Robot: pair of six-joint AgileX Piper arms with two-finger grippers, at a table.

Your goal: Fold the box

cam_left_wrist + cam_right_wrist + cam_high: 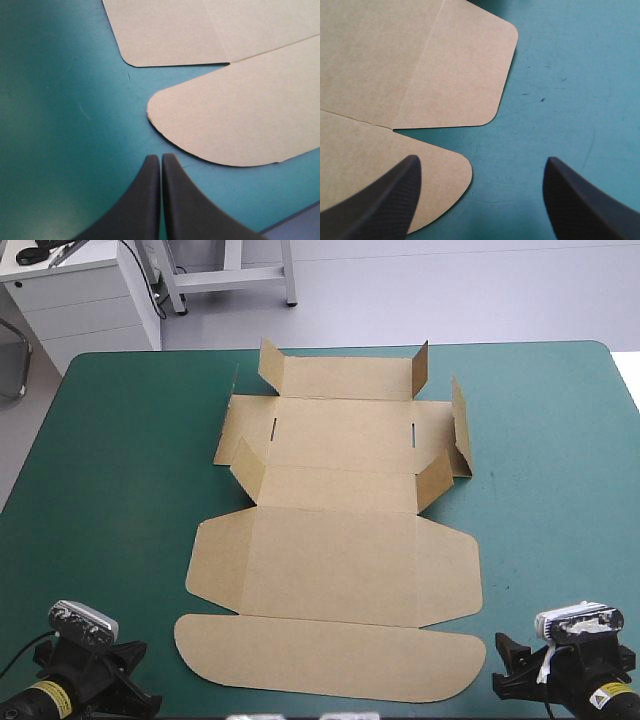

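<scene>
The brown box (335,560) lies as a cut sheet in the middle of the table. Its lid panel and rounded tuck flap are flat at the near end, while small flaps at the far end stand raised. My left gripper (135,665) sits shut at the near left; in the left wrist view its gripper (160,158) rests just short of the rounded flap's corner (240,120), not touching it. My right gripper (505,665) is at the near right. In its own view the gripper (481,161) is open, one finger (395,200) over the flap's rounded corner (440,175), nothing held.
The teal-green cover (100,490) stretches to either side of the sheet. The table's near edge (295,225) shows close beside my left gripper. Beyond the far edge is only floor and furniture.
</scene>
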